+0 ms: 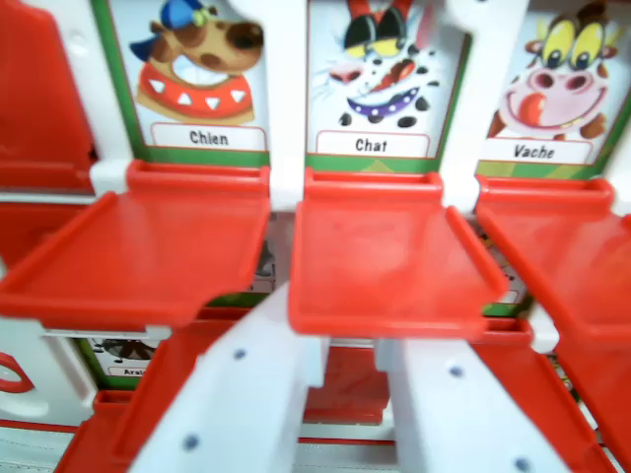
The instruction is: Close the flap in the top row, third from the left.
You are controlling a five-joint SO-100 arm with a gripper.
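While my hand (347,394) sits low in the wrist view, its two white fingers (246,404) stand apart, both within the width of the middle red flap (389,254), and their tips reach up to that flap's front edge without closing on anything. The middle flap lies folded down and flat, hinged just under the card marked "Chat" (391,74), which shows a spotted cat with a purple collar. At the wrist view's left a second red flap (148,246) is also down, below the card marked "Chien" (202,74), a brown dog in a blue cap and a red spiked collar. At the wrist view's right a third red flap (582,246) hangs open under the card marked "Vache" (552,84), a cow with its tongue out (this flap runs off the edge, so I see only part of it). White frame posts (286,99) stand between the cards. Beneath the open flaps, more red flaps of a lower row (197,374) show, partly hidden by my fingers, and a small card (123,357) there is too blurred to read. A further red panel (39,99) fills the top corner at the wrist view's left.
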